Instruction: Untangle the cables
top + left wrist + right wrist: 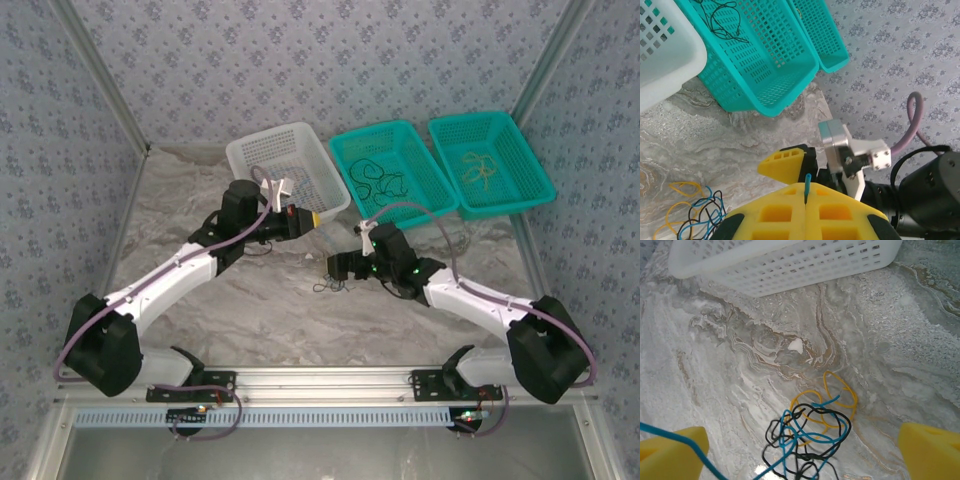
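The left arm point(170, 275) reaches in toward the middle, and the left jaws are pressed together on a blue wire point(807, 182). Only a short end of it stands up from the seam between the yellow fingers; the fingers hide the rest. A white basket point(285, 165) stands just beyond these jaws, and its far side is cut off in the left wrist view.

Below and to the left of the left jaws in the left wrist view, a tangle of cables point(690, 212) lies on the marbled desk point(180, 200), partly cut off by the bottom edge. In the right wrist view the same tangle point(810, 435) lies between the right jaws, with blue, black and yellow loops crossing one another. From above it is a small dark scribble point(325, 287) and its colours are hard to make out.

The right arm point(470, 295) comes in from the other side. The right jaws stand wide apart and grip nothing; only their yellow tips show at the bottom corners. A blue strand crosses the tip at the left of the view, and both its ends are cut off by the picture's edges.

Beyond the right jaws, the middle teal basket point(405, 150) holds black cables point(375, 182) and the far-right teal basket point(520, 150) holds yellow cables point(480, 168).
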Action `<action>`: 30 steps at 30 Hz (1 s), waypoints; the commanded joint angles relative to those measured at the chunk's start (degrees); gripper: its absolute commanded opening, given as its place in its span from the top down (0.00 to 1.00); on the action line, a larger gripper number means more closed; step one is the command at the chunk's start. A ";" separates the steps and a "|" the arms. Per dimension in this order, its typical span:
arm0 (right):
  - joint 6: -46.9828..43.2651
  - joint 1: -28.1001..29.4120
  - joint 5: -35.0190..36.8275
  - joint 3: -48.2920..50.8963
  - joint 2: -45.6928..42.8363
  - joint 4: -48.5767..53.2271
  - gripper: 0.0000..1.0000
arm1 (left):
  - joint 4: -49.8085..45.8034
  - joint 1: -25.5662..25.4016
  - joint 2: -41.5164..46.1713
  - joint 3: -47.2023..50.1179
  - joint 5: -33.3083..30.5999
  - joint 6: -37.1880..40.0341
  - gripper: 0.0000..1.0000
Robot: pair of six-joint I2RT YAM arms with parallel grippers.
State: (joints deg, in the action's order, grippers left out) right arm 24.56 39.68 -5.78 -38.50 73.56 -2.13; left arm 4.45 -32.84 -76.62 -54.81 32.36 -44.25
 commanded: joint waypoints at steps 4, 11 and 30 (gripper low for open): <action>1.19 6.11 16.96 -0.45 2.17 -10.08 0.08 | 2.94 0.40 0.07 -1.87 0.35 -0.78 1.00; 3.61 11.34 29.75 -1.15 7.00 -16.08 0.37 | 2.59 0.36 0.32 -1.71 -1.13 -1.35 1.00; 12.28 13.56 35.33 -5.76 17.30 -7.59 0.75 | 1.62 0.74 2.47 -4.73 -1.70 1.33 1.00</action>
State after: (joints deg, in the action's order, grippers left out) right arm 34.11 53.01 27.75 -42.09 89.27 -13.13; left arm 5.91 -32.56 -76.27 -56.77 31.07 -44.62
